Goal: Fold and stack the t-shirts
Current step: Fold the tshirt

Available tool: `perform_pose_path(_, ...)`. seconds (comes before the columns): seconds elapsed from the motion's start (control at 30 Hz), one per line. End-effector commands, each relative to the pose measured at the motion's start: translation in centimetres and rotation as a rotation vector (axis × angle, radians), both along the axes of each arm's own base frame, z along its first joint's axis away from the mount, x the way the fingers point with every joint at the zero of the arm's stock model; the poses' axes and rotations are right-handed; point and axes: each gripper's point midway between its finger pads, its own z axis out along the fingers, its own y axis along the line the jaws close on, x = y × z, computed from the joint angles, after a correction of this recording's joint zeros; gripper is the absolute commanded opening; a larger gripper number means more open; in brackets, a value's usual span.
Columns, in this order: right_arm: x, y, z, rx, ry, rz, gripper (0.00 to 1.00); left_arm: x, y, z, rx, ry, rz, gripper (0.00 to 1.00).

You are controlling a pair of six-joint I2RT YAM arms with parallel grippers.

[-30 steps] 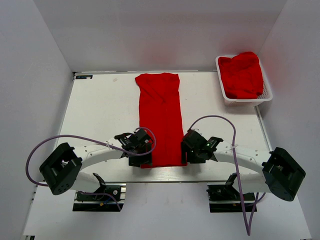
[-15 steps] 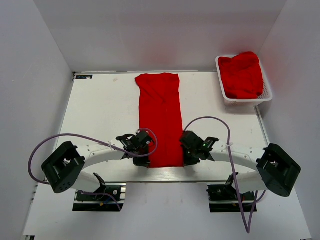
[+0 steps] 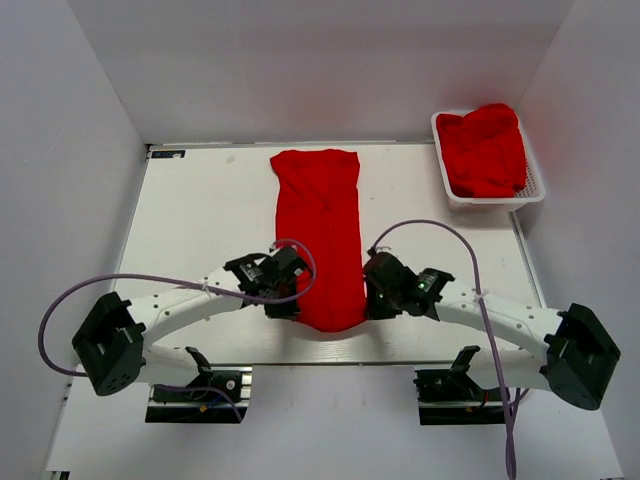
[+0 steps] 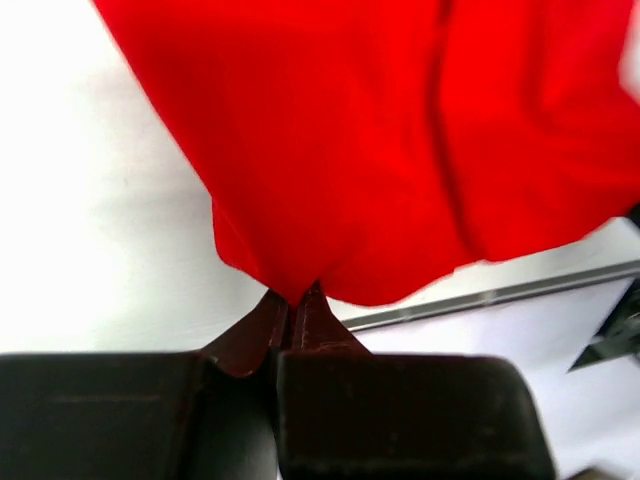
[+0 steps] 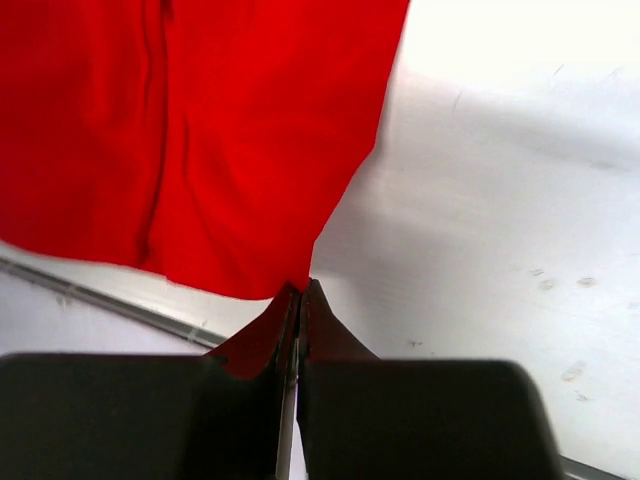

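Top external view: one red t-shirt (image 3: 320,225) lies as a long narrow strip down the middle of the desk (image 3: 200,220), its collar end near the far edge and its hem end at the near edge. Left pincer (image 3: 285,308) sits at the strip's near left corner, right pincer (image 3: 372,308) at its near right corner. The hem sags in a curve between the two. Both arms reach inward from the near edge.

Left wrist view: left pincer (image 4: 297,305) has its fingertips pressed together, clamped on a pinch of the shirt's corner. The cloth (image 4: 380,140) fans away from the tips with a lengthwise crease. The desk's metal near edge shows just under the hem.

Right wrist view: right pincer (image 5: 298,300) has its tips together too, clamped on the other hem corner. The fabric (image 5: 200,130) spreads to the left of the tips, with bare desk to the right.

White mesh basket (image 3: 495,201) stands at the far right corner of the desk, well apart from the strip. A heap of red t-shirts (image 3: 487,148) is piled inside it, bulging above the rim.
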Motion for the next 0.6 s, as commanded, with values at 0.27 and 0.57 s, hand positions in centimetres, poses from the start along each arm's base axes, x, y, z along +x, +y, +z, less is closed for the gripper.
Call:
perform_pose_path(0.27,9.8,0.7,4.3,-0.124,-0.215,-0.114,0.00,8.9,1.2,3.4,0.169,-0.090,0.179,0.00)
perform_pose_path(0.57,16.3,2.1,5.8,-0.125,-0.279,-0.071,0.00,15.5,2.7,5.9,0.107,-0.210,0.211,0.00)
